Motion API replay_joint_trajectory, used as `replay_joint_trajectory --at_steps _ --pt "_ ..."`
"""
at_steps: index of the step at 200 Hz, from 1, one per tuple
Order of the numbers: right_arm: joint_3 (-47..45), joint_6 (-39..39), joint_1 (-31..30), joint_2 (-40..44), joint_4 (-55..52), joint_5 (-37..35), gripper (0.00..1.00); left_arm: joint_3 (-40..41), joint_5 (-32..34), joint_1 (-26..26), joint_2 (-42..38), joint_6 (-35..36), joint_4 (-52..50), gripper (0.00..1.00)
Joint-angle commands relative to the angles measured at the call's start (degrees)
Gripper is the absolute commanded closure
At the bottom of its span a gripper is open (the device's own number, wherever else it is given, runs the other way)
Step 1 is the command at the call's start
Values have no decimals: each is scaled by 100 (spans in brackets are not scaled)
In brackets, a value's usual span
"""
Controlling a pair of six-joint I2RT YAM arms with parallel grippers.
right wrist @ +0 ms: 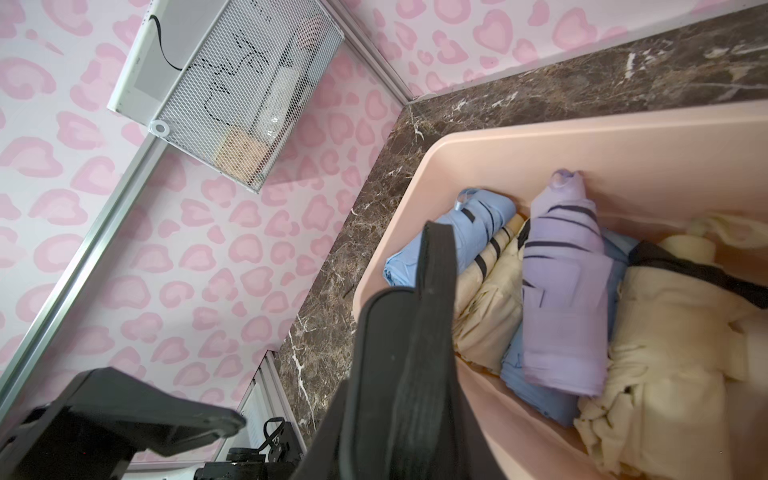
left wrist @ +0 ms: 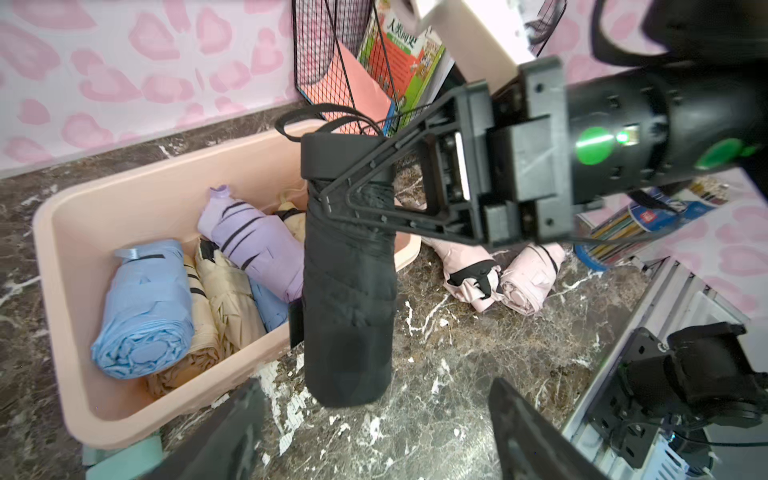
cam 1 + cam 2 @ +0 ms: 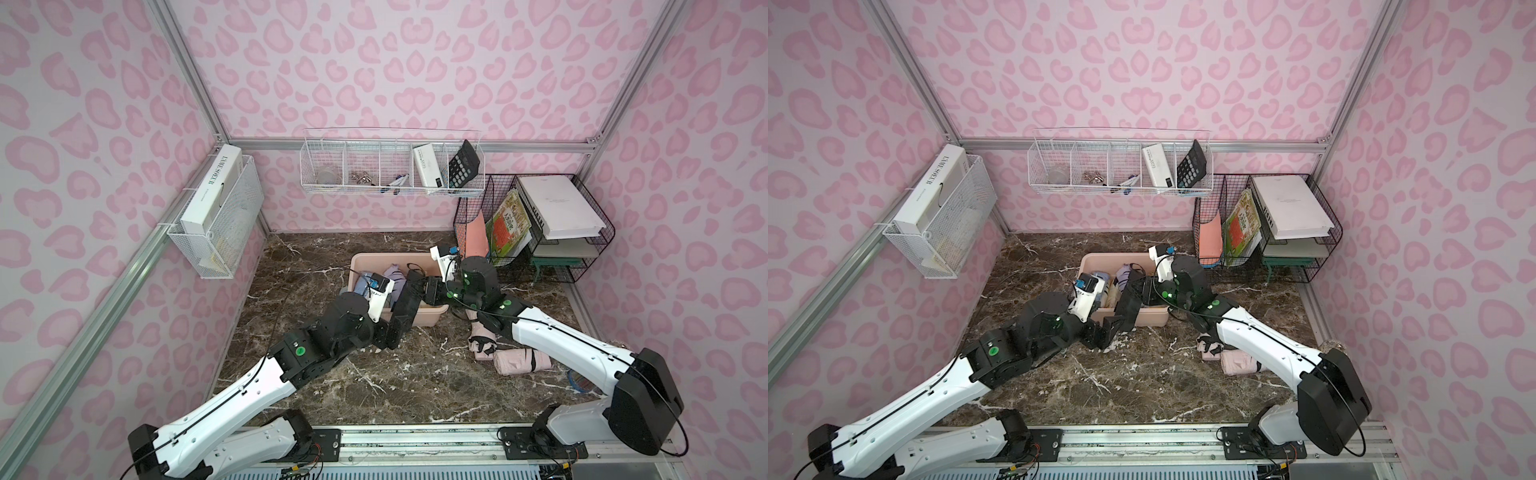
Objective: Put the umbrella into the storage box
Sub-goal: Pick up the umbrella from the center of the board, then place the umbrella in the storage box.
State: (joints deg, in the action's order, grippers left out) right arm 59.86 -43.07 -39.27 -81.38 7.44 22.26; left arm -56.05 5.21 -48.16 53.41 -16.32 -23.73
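One black umbrella [image 2: 349, 299] — pinched by the right fingers [image 2: 340, 153] at the storage box [image 2: 75, 257] rim; left fingers [image 2: 232, 436] spread.

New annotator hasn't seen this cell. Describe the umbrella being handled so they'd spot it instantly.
On the marble tabletop sits a peach-pink storage box. At its edge the right gripper clamps a folded umbrella by its strap end. It alone is black; its neighbours are blue, lilac, cream or pink.

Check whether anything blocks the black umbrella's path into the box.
No separate obstacle shows. The black umbrella hangs from the right end effector beside the rim of the storage box; it must clear that rim, then land on the purple umbrella and others inside.
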Motion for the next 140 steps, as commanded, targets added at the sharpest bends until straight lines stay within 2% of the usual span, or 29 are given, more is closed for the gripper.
replay_joint_trajectory --at_steps 1,33,72,140 --pt "341 235 249 -174 14 378 89 -54 165 327 -202 -42 -137 15" --pt "1000 531 642 -735 -317 867 89 -62 31 1331 -168 -346 -168 16" --pt "1985 902 881 -1596 -764 1248 89 -116 -566 2581 314 -983 -126 16" --pt "3338 1174 619 -3067 -1333 1778 89 -88 -1126 3286 1059 -1143 -160 20"
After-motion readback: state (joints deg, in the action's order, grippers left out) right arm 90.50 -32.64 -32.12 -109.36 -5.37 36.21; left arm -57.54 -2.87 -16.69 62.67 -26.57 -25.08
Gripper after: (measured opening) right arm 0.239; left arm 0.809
